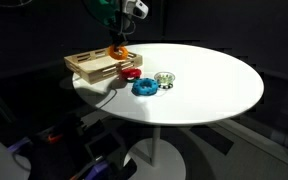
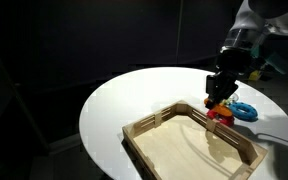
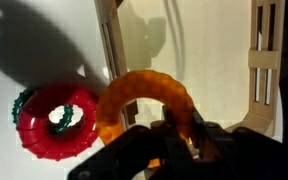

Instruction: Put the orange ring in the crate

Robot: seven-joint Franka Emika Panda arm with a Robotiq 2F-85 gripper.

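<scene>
So the claw (image 3: 172, 140) is clamped on 1 side of the orange ring (image 3: 142, 78), holding it in the air right over the crate (image 2: 149, 122) wall that's next to the red ring (image 3: 39, 125). I'd say it's not properly inside yet. The ring looks light and fairly stiff, probably plastic, so pinching across the band seems the right hold and I doubt it'll slip much. The pinched part is hidden behind the fingers though, but both exterior views show the ring held up above the crate wall.
</scene>
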